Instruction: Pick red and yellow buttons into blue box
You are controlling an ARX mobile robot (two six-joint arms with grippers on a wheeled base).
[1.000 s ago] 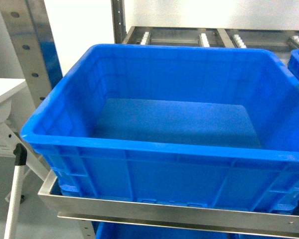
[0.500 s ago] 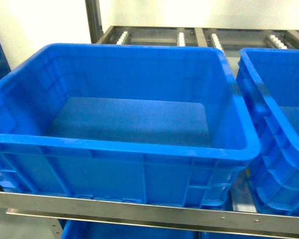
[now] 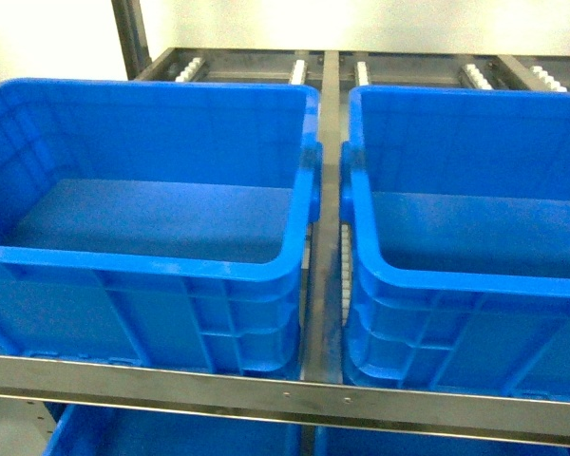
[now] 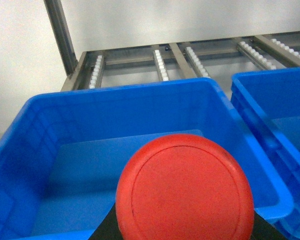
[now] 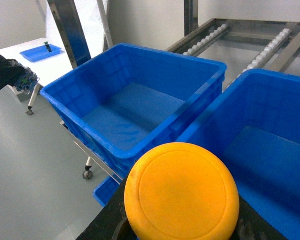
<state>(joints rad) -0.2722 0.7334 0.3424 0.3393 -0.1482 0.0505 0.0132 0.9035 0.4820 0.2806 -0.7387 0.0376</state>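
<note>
The red button (image 4: pixel 185 192) fills the left wrist view above a blue box (image 3: pixel 199 266); the yellow button (image 5: pixel 182 192) fills the right wrist view, over a neighbouring crate (image 3: pixel 456 275). Each end effector apparently carries its button, though finger spread cannot be told. Light, rigid, smooth-capped, they are best held by the base. The shelf's steel rail (image 3: pixel 285 394) and thick rims stand nearby.

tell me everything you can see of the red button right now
The red button shows only in the left wrist view, filling the bottom of it: a round, smooth, matte red cap with a faint raised ring near its edge, seen face-on. Black parts show beneath it. It hangs above the near rim of the left blue box, which looks empty.
</note>
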